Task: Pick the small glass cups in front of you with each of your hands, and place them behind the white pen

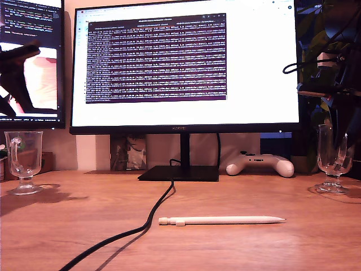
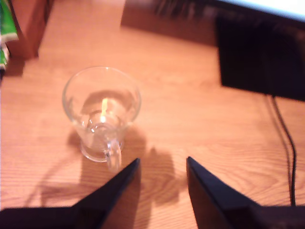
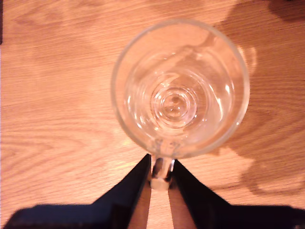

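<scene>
On the wooden bench (image 1: 237, 248) the white pen (image 1: 221, 220) lies flat near the front, tip toward the exterior view's right, with bare wood all round it except for a black cable (image 1: 148, 217) curving past its cap end. One glass cup (image 1: 23, 161) stands upright at the exterior view's left edge, the other glass cup (image 1: 333, 159) at the right edge, both well apart from the pen and from the monitor stand (image 1: 179, 173) between them. A white game controller (image 1: 260, 164) sits behind, beside the stand. My first tool (image 2: 162, 164) hovers above the wood just beside the left-hand cup (image 2: 101, 110), its fingers (image 2: 119, 183) spread apart with nothing between them; the cup's handle points toward them. My second tool (image 3: 160, 167) is closed on the handle of the right-hand cup (image 3: 180, 88), seen from straight above. In the exterior view that arm (image 1: 330, 62) is a dark mass, partly cut off by the frame, and the other arm's shape at the upper left is hard to make out. The first wrist view is blurred.
</scene>
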Available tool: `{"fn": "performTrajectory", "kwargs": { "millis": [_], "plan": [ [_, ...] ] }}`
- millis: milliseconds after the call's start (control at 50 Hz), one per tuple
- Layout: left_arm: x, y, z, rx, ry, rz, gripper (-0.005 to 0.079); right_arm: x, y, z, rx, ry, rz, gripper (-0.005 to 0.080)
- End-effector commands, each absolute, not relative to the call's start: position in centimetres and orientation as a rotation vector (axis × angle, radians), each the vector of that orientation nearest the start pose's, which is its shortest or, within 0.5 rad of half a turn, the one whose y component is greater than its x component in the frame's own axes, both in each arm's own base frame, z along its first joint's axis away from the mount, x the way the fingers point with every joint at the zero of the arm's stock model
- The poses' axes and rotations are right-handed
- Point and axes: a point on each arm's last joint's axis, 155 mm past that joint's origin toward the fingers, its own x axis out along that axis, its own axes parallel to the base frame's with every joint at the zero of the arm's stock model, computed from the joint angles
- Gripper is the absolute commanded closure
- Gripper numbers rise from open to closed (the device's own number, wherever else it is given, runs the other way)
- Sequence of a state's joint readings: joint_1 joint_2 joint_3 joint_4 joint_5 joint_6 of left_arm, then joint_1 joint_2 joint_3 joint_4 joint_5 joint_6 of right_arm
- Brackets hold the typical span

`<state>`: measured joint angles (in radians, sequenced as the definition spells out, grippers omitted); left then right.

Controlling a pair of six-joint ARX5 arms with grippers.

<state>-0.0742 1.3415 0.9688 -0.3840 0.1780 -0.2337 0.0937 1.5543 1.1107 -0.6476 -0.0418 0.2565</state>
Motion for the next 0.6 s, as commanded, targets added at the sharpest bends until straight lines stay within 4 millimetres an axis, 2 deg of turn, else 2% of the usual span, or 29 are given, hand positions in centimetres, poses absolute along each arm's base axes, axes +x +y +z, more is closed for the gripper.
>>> {"fn": "performTrajectory", "kwargs": {
  "millis": [0, 220, 340, 480, 580],
  "plan": [
    [39.1, -6.1, 14.9, -0.263, 0.821, -0.141, 0.0468, 38.1, 4.5, 9.8, 0.187, 1.079, -0.003, 0.0765],
    [38.6, -6.1, 13.0, -0.264, 0.954, -0.121, 0.0458, 38.1, 4.5, 9.9, 0.182, 1.079, -0.001, 0.0765],
    [38.5, -5.8, 12.9, -0.249, 0.966, -0.108, 0.0393, 38.1, 4.5, 9.9, 0.182, 1.079, 0.000, 0.0765],
    [38.3, -4.5, 12.4, -0.201, 0.979, -0.052, 0.0393, 38.1, 4.5, 9.9, 0.181, 1.079, 0.000, 0.0765],
    [38.4, -4.5, 12.3, -0.199, 0.979, -0.047, 0.0393, 38.1, 4.5, 9.9, 0.181, 1.079, 0.000, 0.0765]
  ]
}}
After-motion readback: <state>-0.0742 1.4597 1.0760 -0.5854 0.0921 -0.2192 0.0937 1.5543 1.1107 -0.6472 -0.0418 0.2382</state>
